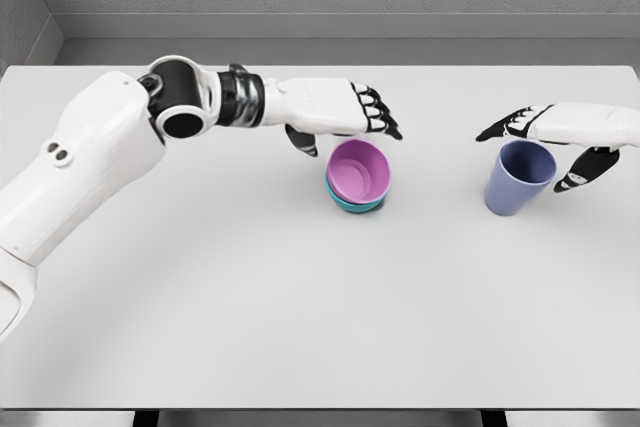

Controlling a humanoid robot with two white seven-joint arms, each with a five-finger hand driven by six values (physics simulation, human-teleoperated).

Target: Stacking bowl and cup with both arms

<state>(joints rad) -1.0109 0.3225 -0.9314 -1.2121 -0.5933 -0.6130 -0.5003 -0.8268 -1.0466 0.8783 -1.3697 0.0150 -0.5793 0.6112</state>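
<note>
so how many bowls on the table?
2, nested at table centre: pink bowl sitting inside teal bowl. More could be hidden underneath; can't tell.

Two glossy white robot arms with rounded shells. The left arm [90, 157], entering from eight o'clock, has a black ball-like elbow joint, a dark ribbed wrist band and two small dark dots, possibly screws, on its upper shell. Both the left hand [345, 112] and the right hand [560, 137], at three o'clock, have white backs and black-tipped, segmented fingers.
</note>
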